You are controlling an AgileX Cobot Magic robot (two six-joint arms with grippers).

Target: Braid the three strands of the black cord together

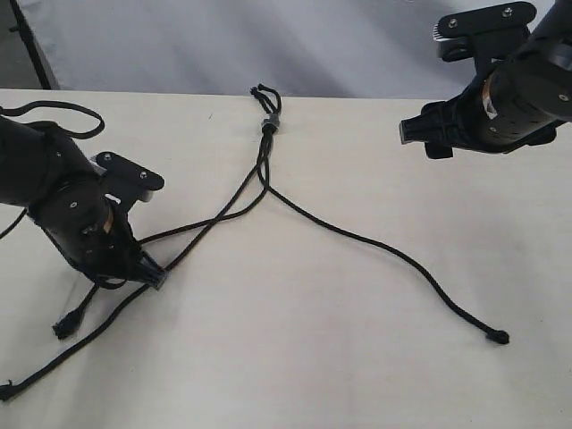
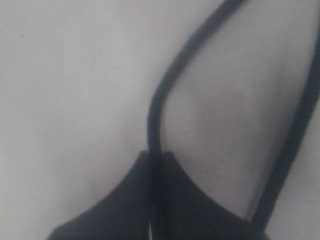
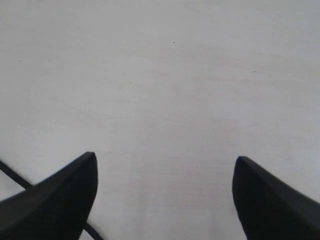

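Note:
The black cord lies on the pale table, its knot with the greyish band (image 1: pixel 268 125) at the far middle. From it, one strand (image 1: pixel 393 255) runs right to a tip near the front. A second strand (image 1: pixel 89 338) runs diagonally to the front left corner. My left gripper (image 1: pixel 157 275) is low on the table, shut on the third strand (image 1: pixel 183 231), whose tip (image 1: pixel 63 329) trails below it. The left wrist view shows the jaws (image 2: pixel 156 156) pinched on that strand (image 2: pixel 162 90), with another strand (image 2: pixel 295 130) beside. My right gripper (image 1: pixel 409 132) hovers open at the back right, holding nothing (image 3: pixel 165 165).
The table's far edge (image 1: pixel 375 96) meets a grey backdrop. A thicker arm cable (image 1: pixel 54 109) loops behind the left arm. A short piece of black strand (image 3: pixel 11 173) shows by one right finger. Bare tabletop (image 1: pixel 313 340) lies between the strands.

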